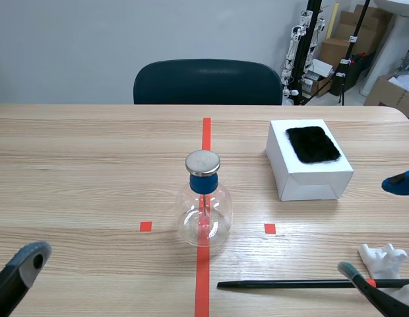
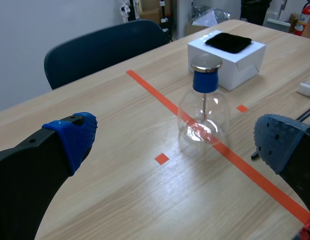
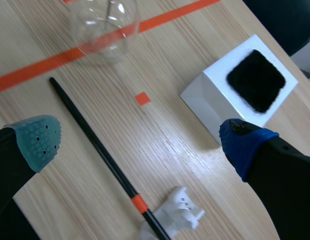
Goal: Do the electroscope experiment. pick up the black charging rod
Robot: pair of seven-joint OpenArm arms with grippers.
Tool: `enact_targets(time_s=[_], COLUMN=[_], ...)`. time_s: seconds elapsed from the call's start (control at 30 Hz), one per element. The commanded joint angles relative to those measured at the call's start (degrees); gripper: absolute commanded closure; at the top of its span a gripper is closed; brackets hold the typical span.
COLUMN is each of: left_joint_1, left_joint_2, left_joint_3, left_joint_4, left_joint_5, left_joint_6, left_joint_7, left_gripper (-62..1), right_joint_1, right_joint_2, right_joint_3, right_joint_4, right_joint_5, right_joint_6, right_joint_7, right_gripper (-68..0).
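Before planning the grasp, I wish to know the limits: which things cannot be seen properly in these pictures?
Black charging rod: in the scene view, its banded end is hidden behind the right claw; in the left wrist view, the left claw covers most of it.
Flask: the right wrist view cuts off its top; what hangs on its inner stem is too small everywhere.
White holder: cut off by the right wrist view's edge.
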Motion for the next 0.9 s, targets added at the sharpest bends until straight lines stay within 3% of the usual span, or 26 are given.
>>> enact_targets(time_s=[0.0, 0.2, 0.4, 0.5, 0.7, 0.87], left_joint_1=[-1.9, -11.6, -21.7, -26.0, -33.4, -37.4], left_joint_2=[-0.4, -0.5, -2.7, -4.2, -5.5, -5.4], left_joint_3=[0.4, 0.4, 3.0, 7.0, 14.2, 18.1], left_joint_4=[0.2, -3.4, -12.8, -18.1, -28.6, -35.1], left_joint_5=[-0.7, -0.3, -0.1, 0.4, 6.0, 10.5], left_joint_6=[0.0, -0.1, -7.5, -7.5, -7.5, -7.5], left_joint_7=[-0.8, -0.8, -1.2, -1.6, -10.2, -17.9], left_gripper=[-62.3, -62.3, -62.3, -62.3, -62.3, -62.3], right_joint_1=[2.9, 9.0, 16.2, 20.0, 27.3, 32.6], right_joint_2=[2.0, 14.0, 25.9, 30.0, 34.7, 34.5], right_joint_3=[0.0, -6.6, -18.3, -24.2, -34.0, -40.0], right_joint_4=[1.8, 2.5, 2.5, 2.5, 2.1, 0.3], right_joint_5=[0.3, 0.1, -0.1, -0.1, 1.0, 1.3], right_joint_6=[1.4, 2.3, 2.3, 2.3, 2.3, 2.9], right_joint_7=[-1.5, -11.6, -22.0, -24.9, -30.7, -36.0], right_gripper=[-67.9, -67.9, -67.9, -67.9, -67.9, -67.9])
